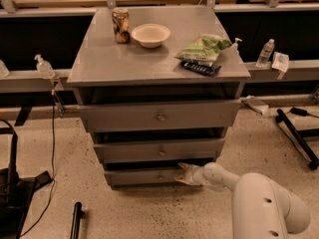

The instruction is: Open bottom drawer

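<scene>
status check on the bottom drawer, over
Gripper low, at bottom drawer front, right of centre. Drawer looks near shut. No obstacle seen before it.

I'd call this a lab or test room, probably: speckled hard floor [149,213], a long ledge [20,78] along the wall, a pump bottle [44,66], a loose cable [52,133], and a grey cabinet [124,59] carrying a can [120,25] and a bowl [150,35]. My end effector [185,175] sits at the bottom drawer [139,176] front.
</scene>
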Available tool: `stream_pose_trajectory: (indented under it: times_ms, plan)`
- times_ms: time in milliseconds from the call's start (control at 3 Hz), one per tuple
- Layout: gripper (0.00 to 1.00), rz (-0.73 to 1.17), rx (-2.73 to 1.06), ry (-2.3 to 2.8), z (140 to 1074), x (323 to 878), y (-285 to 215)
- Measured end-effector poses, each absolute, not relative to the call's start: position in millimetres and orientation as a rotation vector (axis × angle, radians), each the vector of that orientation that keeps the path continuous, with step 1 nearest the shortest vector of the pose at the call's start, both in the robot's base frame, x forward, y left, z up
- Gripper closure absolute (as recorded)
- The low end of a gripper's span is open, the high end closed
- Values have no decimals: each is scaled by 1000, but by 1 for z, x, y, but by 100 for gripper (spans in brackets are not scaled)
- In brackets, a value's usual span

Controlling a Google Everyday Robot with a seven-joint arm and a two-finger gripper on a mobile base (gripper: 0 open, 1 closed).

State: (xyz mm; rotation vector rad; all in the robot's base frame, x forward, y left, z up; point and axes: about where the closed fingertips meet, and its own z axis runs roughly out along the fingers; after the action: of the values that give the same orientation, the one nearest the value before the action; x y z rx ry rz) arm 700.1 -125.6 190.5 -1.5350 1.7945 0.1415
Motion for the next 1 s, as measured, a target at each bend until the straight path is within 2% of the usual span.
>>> stream_pose_trajectory:
  times_ms: [333, 667, 1000]
  plan:
    - [82, 145, -1536, 1794, 189, 699, -123]
    - [100, 149, -1538, 1793, 188, 699, -121]
    - [100, 149, -1538, 1793, 188, 699, -121]
